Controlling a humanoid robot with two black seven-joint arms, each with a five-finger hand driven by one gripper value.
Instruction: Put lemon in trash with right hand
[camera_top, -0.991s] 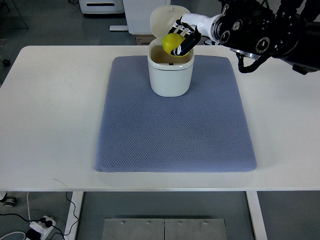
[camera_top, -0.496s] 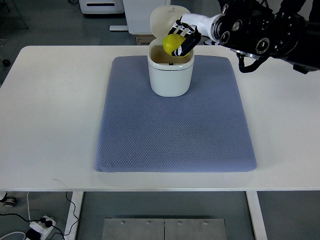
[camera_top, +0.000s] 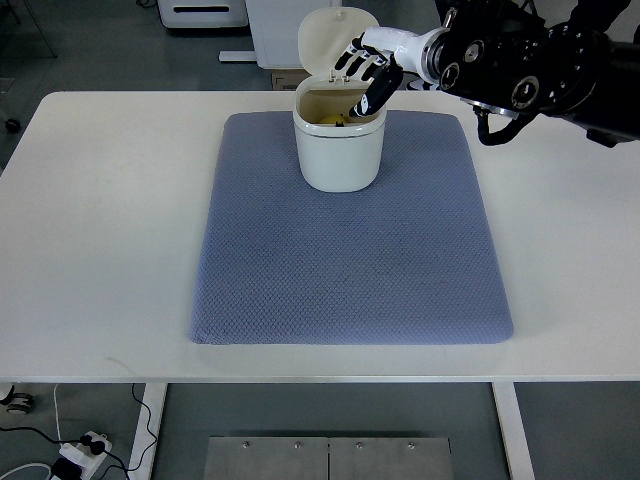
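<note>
The yellow lemon (camera_top: 330, 119) lies inside the white cylindrical trash bin (camera_top: 339, 150) at the far side of the blue mat (camera_top: 350, 250); the right hand (camera_top: 368, 75) hovers above, fingers spread, empty. Only withdrawal seems left.

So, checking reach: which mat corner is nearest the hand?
The mat's far right corner; the right hand hovers over the bin beside it.

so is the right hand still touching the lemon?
Apart. The top view shows the right hand with fingers spread over the trash can rim, holding nothing; the lemon is a yellow patch down inside the can.
</note>
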